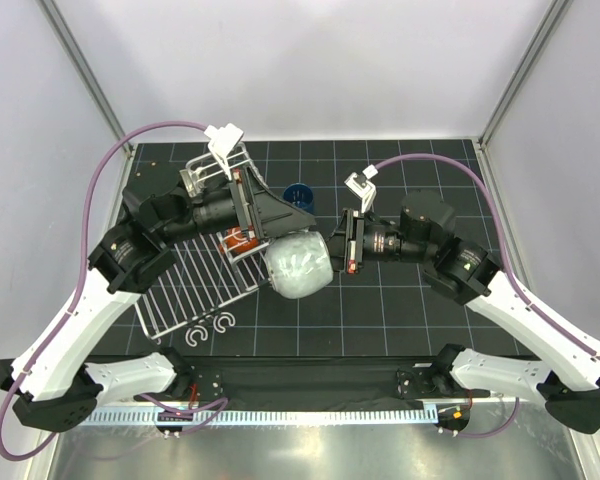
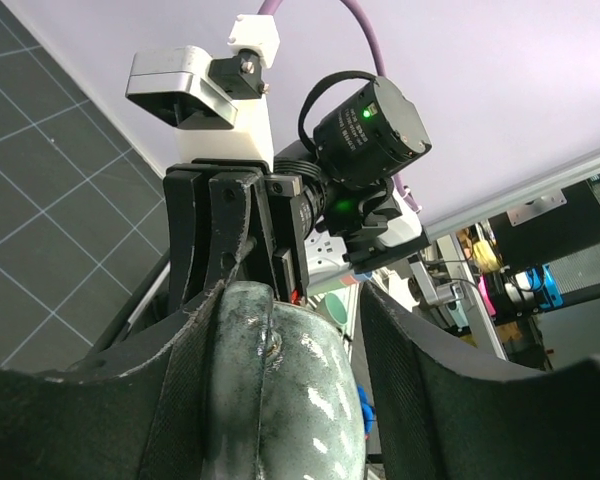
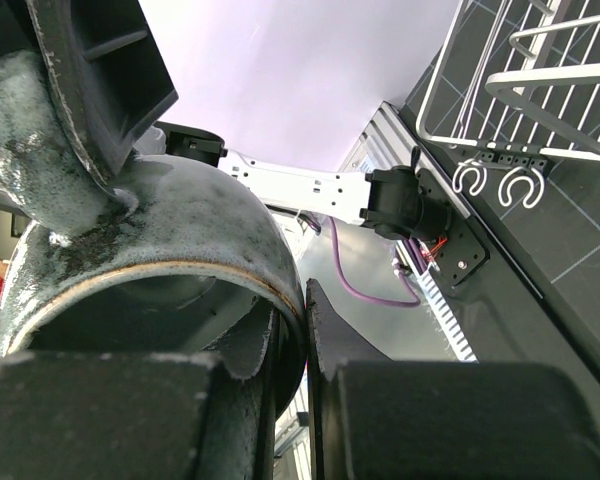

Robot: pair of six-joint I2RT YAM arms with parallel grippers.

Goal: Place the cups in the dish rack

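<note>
Handover mid-air: right gripper (image 3: 292, 350) jaws pinch the speckled grey glazed mug's (image 1: 296, 264) rim; left gripper (image 2: 280, 400) jaws part-open, straddling its handle. Seat left firmly before right releases.

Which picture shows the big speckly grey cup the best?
The top view: the whole grey cup shows, held between both grippers above the table. The left wrist view shows its handle and glossy side; the right wrist view shows its rim and handle up close.

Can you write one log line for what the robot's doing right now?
grey cup | right gripper clamps rim | left gripper around handle | above table, beside dish rack
</note>
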